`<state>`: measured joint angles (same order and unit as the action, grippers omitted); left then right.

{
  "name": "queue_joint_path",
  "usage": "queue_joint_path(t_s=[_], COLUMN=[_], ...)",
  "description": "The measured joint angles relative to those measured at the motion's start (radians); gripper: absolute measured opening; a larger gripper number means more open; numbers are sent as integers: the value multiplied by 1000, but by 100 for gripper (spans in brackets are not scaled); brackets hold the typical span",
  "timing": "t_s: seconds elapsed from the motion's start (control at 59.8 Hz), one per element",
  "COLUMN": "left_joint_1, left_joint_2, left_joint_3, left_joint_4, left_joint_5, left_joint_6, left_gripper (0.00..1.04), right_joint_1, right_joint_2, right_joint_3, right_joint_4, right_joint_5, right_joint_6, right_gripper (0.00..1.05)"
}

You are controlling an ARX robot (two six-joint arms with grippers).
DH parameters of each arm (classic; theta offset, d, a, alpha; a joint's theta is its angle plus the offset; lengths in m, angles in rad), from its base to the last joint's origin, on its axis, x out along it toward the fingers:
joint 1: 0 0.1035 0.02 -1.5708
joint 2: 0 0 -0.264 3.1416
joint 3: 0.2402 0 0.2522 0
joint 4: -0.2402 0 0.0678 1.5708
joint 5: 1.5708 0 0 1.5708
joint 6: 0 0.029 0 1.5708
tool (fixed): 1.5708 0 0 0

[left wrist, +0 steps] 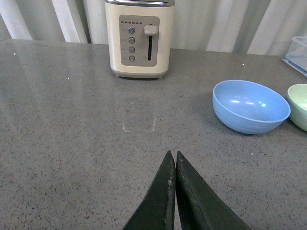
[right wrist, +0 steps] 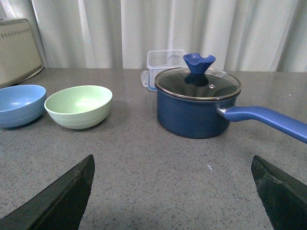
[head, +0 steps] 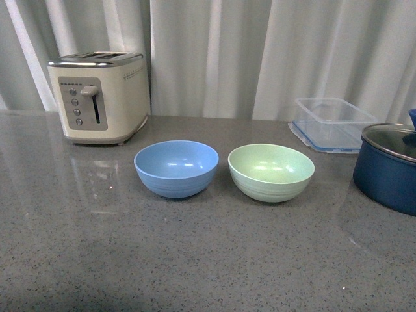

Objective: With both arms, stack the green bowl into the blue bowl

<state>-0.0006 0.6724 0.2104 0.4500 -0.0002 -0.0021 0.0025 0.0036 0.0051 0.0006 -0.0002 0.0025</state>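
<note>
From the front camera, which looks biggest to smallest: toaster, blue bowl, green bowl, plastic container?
1. toaster.
2. blue bowl and green bowl: alike, no ranking.
The clear container looks similar too, but sits farther back, so unsure.

Front view chops the pot [head: 385, 179] off at the right edge, so only a sliver of its lid knob [head: 412, 117] shows. Left wrist view catches just a slice of the green bowl [left wrist: 300, 106] and a corner of the plastic container [left wrist: 298, 51]. The toaster [left wrist: 139, 38] loses its top to the frame, and the markings on its buttons [left wrist: 131, 40] are too tiny to read. In the right wrist view the pot hides most of the container, its handle [right wrist: 268, 120] runs out of frame, and the blue bowl [right wrist: 19, 105] is clipped too.
</note>
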Motion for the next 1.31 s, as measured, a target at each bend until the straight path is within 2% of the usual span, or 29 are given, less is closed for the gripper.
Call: queue_joint_path(t_s=[0.837,1.305], left_joint_1=[0,0], left_joint_2=[-343,-483], left_joint_3=[-189,-190], left_joint_4=[-138,-256], left_joint_5=[0,0], left_joint_6=[0,0], left_gripper=[4,4], right_joint_1=[0,0], right_joint_2=[0,0], right_joint_3=[0,0], right_joint_4=[0,0], right_joint_5=[-1,-1], right_joint_6=[0,0], right_gripper=[95,95])
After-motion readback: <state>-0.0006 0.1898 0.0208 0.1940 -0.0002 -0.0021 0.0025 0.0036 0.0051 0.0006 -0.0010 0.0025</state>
